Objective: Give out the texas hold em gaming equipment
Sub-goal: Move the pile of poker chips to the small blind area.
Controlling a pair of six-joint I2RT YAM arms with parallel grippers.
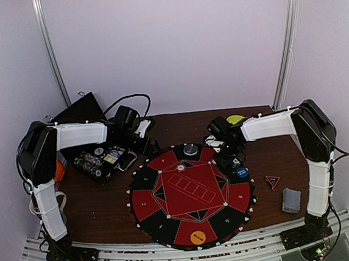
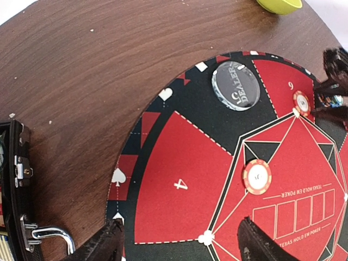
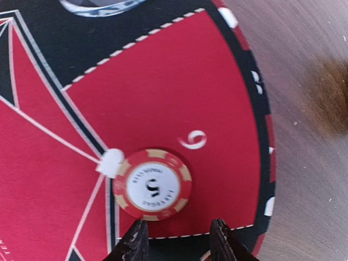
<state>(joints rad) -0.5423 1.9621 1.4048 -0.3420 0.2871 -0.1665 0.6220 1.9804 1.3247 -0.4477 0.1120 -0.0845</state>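
A red striped-edge poker chip [image 3: 153, 185] lies flat on the red "6" section of the round mat [image 3: 179, 92]. My right gripper [image 3: 178, 243] is open and empty, with its fingertips just beside the chip. The same chip shows in the left wrist view [image 2: 302, 102]. A second red chip [image 2: 256, 176] lies near the mat's centre [image 1: 181, 166]. My left gripper [image 2: 179, 247] is open and empty above the "4" section. A clear dealer disc [image 2: 235, 86], a blue button [image 1: 242, 173], an orange button [image 1: 198, 237] and a grey-blue card deck [image 1: 290, 200] are in view.
An open black case [image 1: 101, 161] with chips stands left of the mat, its latch in the left wrist view [image 2: 49, 235]. A lime-green bowl [image 1: 236, 119] sits at the back right. A red triangle marker [image 1: 272, 181] lies right of the mat.
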